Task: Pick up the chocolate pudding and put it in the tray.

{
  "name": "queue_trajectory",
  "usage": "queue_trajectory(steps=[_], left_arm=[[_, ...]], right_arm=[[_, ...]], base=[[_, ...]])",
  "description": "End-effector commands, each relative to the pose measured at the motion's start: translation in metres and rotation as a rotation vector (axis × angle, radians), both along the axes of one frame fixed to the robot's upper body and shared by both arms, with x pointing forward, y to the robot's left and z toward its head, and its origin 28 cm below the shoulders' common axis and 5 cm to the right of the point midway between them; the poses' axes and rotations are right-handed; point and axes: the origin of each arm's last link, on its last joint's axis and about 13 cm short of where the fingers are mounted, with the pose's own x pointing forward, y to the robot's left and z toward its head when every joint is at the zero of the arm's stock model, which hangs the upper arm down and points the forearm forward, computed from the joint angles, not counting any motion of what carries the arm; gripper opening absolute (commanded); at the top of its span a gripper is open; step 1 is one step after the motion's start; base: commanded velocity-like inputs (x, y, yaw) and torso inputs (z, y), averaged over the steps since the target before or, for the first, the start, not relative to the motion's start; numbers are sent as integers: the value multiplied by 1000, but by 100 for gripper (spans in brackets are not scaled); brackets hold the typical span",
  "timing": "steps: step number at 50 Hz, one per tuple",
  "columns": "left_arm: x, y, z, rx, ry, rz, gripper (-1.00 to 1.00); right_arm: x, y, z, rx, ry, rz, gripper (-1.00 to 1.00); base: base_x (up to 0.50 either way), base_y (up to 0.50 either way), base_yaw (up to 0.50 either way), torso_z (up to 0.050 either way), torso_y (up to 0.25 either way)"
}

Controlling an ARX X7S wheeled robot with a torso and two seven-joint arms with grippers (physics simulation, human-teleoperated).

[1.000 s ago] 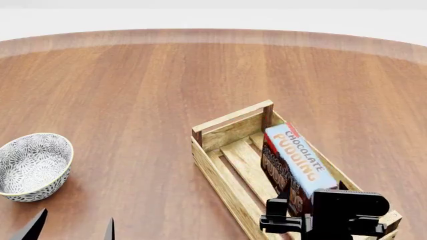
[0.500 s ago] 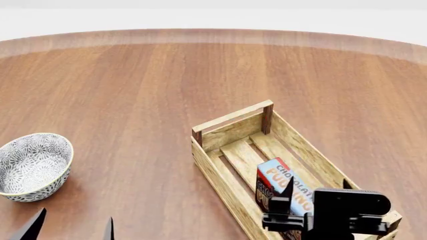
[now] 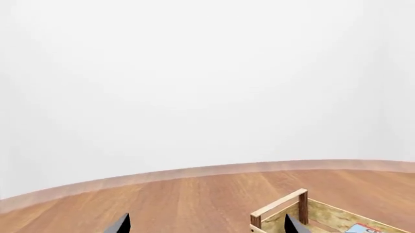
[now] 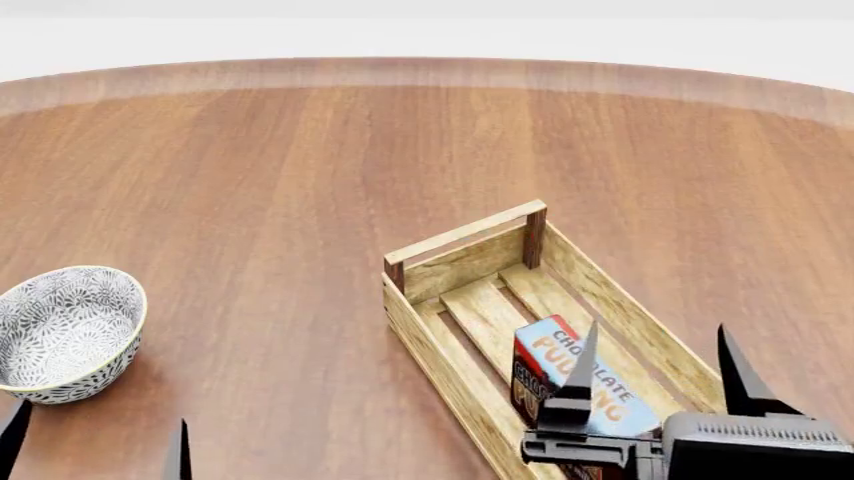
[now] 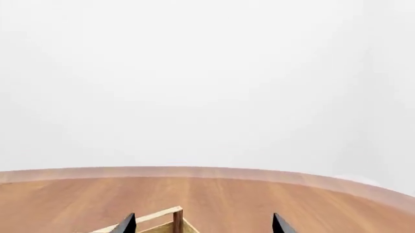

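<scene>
The chocolate pudding [image 4: 546, 352] lies tilted inside the tray [image 4: 462, 238], near its close end, blue lettered top facing up. Nothing grips it. My right gripper [image 4: 661, 385] stands open over that end of the tray. One dark fingertip [image 4: 583, 372] shows in front of the carton and the other is past the tray's right wall. My left gripper [image 4: 96, 452] is open at the lower left, far from the tray. The left wrist view shows the left gripper [image 3: 207, 227], the tray's end [image 3: 280, 206] and a corner of the pudding [image 3: 363, 228]. The right wrist view shows the right gripper [image 5: 203, 225] above a tray post [image 5: 177, 219].
A round grey-white patterned bowl [image 4: 67, 330] sits at the left, just beyond my left gripper. The round wooden table [image 4: 334, 160] stretches wide behind the tray, with its curved edge at the back.
The pudding went from being held in my right gripper above the tray to lying inside the tray. My right gripper let go, opened wide and stayed over the tray's close end. The left gripper moved left in view.
</scene>
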Motion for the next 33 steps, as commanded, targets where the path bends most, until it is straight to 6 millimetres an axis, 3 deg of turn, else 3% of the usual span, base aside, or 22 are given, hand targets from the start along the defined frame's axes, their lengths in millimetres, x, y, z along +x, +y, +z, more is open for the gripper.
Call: queue_trajectory(steps=[1,16,33], left_arm=[[-14,-1,15,-7,-51,-18,100],[-32,-3,31,-12,-107,-51,100],[-49,-2,44,-21,-158,-76,100]], right_arm=[[-32,9,22,-24,-132,47,100],[-62,11,33,44,-255,92,100],[-78,14,32,71,-270,106,100]], base=[[0,0,0,0,0],[0,0,0,0,0],[0,0,0,0,0]])
